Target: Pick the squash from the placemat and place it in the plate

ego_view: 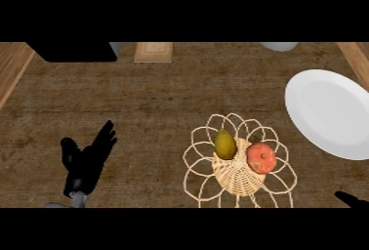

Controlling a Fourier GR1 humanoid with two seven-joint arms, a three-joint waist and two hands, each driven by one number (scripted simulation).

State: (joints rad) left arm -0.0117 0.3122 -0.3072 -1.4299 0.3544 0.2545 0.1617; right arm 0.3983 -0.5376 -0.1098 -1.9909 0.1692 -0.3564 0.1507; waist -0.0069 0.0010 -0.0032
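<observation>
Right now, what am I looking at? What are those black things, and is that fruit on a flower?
You are looking down through a robot's eyes, from its head, at a brown kitchen counter. The black thing at the left is the robot's left hand, open with fingers up, just resting. Only the tip of its right hand peeks in at the lower right corner. The "flower" is a woven placemat with loopy edges. On it lie a yellow-green squash and a round orange-red fruit. The big white plate to the right is where the squash should go. Neither hand holds anything yet.
</observation>
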